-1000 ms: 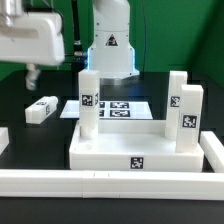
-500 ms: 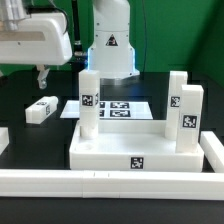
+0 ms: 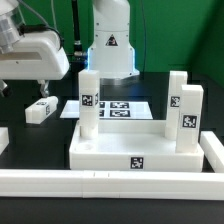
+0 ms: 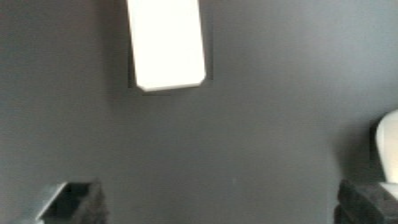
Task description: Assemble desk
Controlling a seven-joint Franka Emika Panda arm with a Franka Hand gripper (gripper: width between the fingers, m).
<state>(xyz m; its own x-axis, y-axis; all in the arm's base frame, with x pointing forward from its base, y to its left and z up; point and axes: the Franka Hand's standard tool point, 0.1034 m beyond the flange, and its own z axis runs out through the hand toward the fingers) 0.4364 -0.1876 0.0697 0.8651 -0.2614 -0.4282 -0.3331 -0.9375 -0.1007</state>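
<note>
1. The tabletop (image 3: 105,150) sits near centre, with legs (image 3: 88,100) standing upright on it.
2. My gripper (image 3: 42,87) hangs at the exterior view's left, jaws wide, holding nothing.
3. The loose leg block (image 3: 41,108) lies flat just below the gripper, not yet between the fingers (image 4: 71,200). Its long axis runs across their closing line, so I'd descend straight.

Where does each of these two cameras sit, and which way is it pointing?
Exterior view: off the arm, facing the robot's base across the desk tabletop; the arm and open claw show at the exterior view's left.
Wrist view: on the wrist, looking down at the black table; only the claw's fingertips show.
Shared: the claw and, probably, the loose leg block lying on the table.
</note>
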